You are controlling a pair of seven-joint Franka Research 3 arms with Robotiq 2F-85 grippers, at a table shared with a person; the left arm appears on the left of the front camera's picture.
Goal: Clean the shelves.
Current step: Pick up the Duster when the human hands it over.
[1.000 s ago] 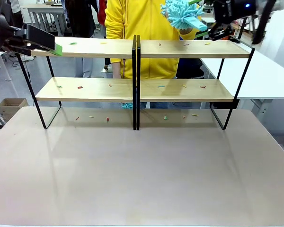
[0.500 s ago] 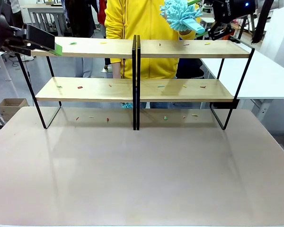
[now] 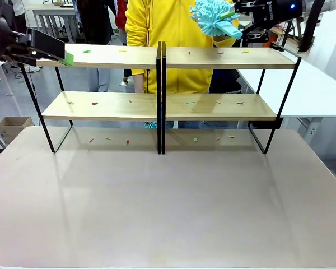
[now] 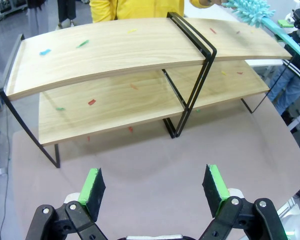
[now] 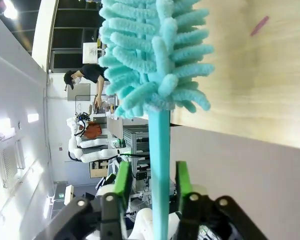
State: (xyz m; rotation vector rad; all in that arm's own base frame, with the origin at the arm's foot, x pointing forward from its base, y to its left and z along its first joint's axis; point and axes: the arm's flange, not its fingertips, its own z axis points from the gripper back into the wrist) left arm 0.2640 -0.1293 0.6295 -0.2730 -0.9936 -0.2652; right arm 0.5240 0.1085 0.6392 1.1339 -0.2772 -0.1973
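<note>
The shelves are two wooden two-tier racks, left (image 3: 106, 56) and right (image 3: 229, 58), standing side by side, also seen from above as (image 4: 110, 50). Small coloured scraps (image 3: 94, 103) lie on their boards. A teal fluffy duster (image 3: 211, 15) hangs above the right rack, with the person's hand (image 3: 222, 38) under its head. My right gripper (image 3: 235, 15) is open; the duster's handle (image 5: 160, 150) runs between its fingers, with a gap on one side. My left gripper (image 4: 155, 187) is open and empty, level with the left rack's top board at its outer end (image 3: 67, 56).
A person in a yellow top (image 3: 168, 33) stands behind the racks. More scraps (image 3: 127, 141) lie on the beige table (image 3: 168, 202) under the racks. A white table (image 3: 316, 89) stands at the right, and a cardboard box (image 3: 11, 126) sits on the floor at the left.
My right gripper has been closing its fingers toward the duster's handle. The duster has hardly moved. My left arm has not moved.
</note>
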